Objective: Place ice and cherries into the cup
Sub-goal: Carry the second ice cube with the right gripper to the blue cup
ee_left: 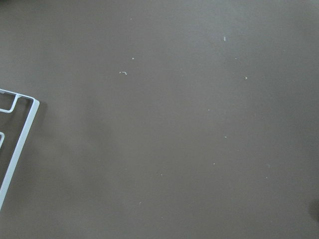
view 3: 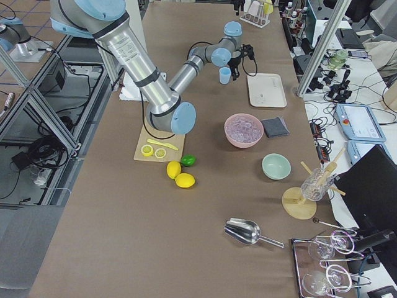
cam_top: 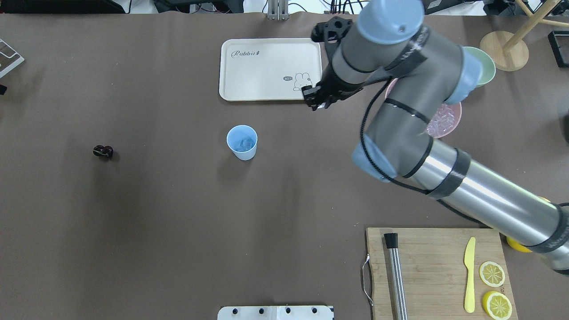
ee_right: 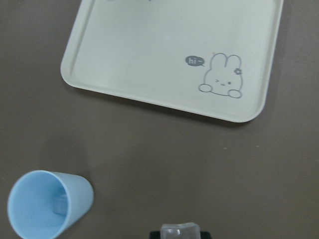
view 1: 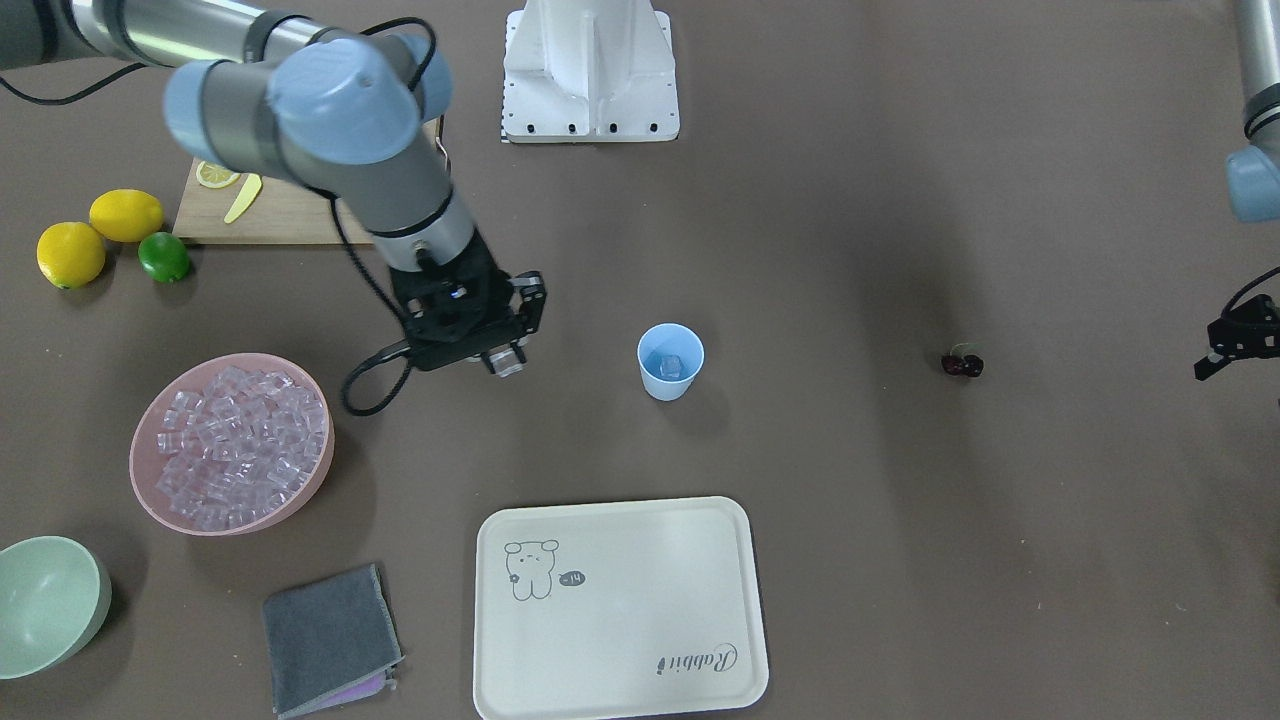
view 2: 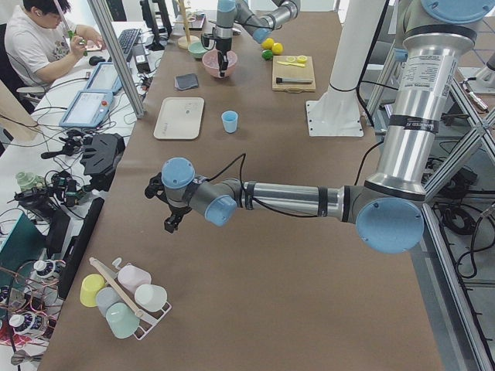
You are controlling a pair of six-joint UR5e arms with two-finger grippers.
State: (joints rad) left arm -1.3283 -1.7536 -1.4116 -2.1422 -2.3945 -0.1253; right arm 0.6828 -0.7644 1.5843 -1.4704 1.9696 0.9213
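The light-blue cup (view 1: 670, 362) stands upright mid-table with one ice cube inside; it also shows in the right wrist view (ee_right: 47, 206). My right gripper (view 1: 506, 358) hangs between the cup and the pink bowl (view 1: 142, 478), shut on a clear ice cube (ee_right: 180, 231). The bowl is heaped with ice (view 1: 240, 440). The dark cherries (view 1: 962, 365) lie on the table far to the cup's other side. My left gripper (view 1: 1232, 348) hovers at the table's edge beyond the cherries. It is wide open.
A cream tray (view 1: 620, 610) lies in front of the cup. A grey cloth (view 1: 330, 640) and a pale green bowl (view 1: 50, 600) sit near the pink bowl. A cutting board (view 1: 290, 215), two lemons (view 1: 100, 235) and a lime (view 1: 163, 257) lie behind the right arm.
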